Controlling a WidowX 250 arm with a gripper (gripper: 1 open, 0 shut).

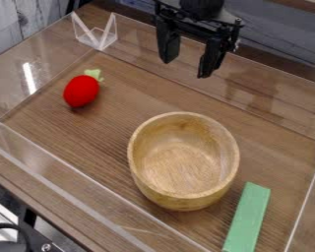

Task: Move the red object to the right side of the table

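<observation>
A small red toy strawberry (82, 91) with a yellow-green leafy top lies on the left part of the brown wood-grain table (187, 98). My black gripper (187, 57) hangs over the far middle of the table, pointing down. Its fingers (209, 61) stand apart with nothing between them. The strawberry is well to the left of the gripper and a little nearer the camera, untouched.
A wooden bowl (184, 160) sits at the front centre-right. A flat green block (248, 230) lies at the front right corner. Low clear acrylic walls (94, 34) edge the table, with a folded clear piece at the far left.
</observation>
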